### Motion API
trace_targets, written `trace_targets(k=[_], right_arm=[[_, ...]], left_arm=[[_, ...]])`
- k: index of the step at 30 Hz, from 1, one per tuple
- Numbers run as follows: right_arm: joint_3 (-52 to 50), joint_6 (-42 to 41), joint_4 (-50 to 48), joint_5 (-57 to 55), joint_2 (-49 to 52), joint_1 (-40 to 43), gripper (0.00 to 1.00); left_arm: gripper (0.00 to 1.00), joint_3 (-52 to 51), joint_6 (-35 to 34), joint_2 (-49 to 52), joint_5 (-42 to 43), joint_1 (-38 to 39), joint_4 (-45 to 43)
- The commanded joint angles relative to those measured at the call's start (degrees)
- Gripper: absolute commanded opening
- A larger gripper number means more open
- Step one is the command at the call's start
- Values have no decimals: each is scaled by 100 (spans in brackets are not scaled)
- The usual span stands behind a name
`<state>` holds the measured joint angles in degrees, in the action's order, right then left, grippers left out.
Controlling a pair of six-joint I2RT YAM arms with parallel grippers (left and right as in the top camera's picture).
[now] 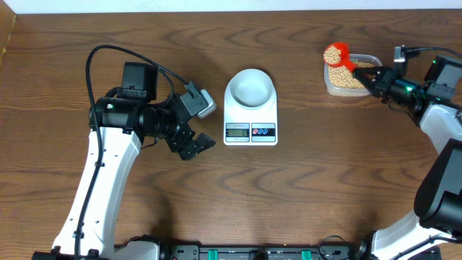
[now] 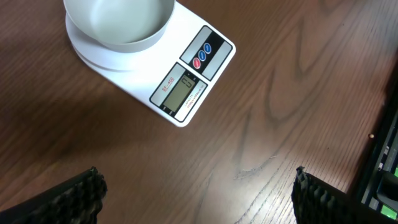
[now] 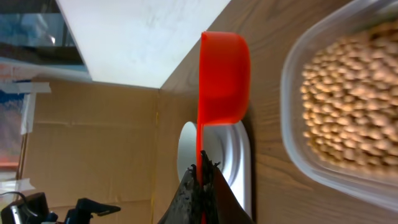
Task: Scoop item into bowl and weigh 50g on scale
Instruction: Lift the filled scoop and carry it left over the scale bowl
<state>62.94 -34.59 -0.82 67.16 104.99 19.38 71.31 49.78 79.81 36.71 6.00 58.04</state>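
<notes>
1. Scale. The white scale (image 1: 250,115) lay flat at the centre of the wooden table (image 1: 303,188). Its front edge carried a small grey display (image 2: 180,92) and three round buttons, one red (image 2: 198,61) and two blue (image 2: 207,48). A line of red lettering ran beside the display; it was too small to read with certainty. The display read 0.

2. Bowl. The pale bowl (image 1: 250,87) stood upright on the weighing platform of the scale, behind the display.

3. Item. The tan beans (image 1: 348,76) lay in a clear plastic tub (image 1: 375,61) well to the right of the scale. A further portion of beans sat in the cup of an orange-red scoop (image 1: 336,54), which was held level above the far left corner of the tub. No label or brand was legible on the tub or the scoop.

4. Right gripper. The right gripper (image 1: 366,76) was clamped on the handle of the scoop. In the right wrist view the thin handle ran between the dark fingers (image 3: 214,186), which were pressed together on it.

5. Left gripper. The left gripper (image 1: 196,144) hung over bare table to the left of the scale. Its ribbed fingers (image 2: 74,196) stood wide apart with nothing between them.
</notes>
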Motion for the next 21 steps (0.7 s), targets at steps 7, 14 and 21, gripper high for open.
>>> trace_targets(k=[7,14,21], right_arm=[[22,-426,-382,133,31,-533,1],[22,-442,-608,129,31,-953,1],[22,-433,-750,2,31,-1460,1]], left_arm=[[98,87,72,-83,-28,-26,-2],[98,87,72,-83,-28,-26,0],[98,87,72,-83,-28,-26,0]])
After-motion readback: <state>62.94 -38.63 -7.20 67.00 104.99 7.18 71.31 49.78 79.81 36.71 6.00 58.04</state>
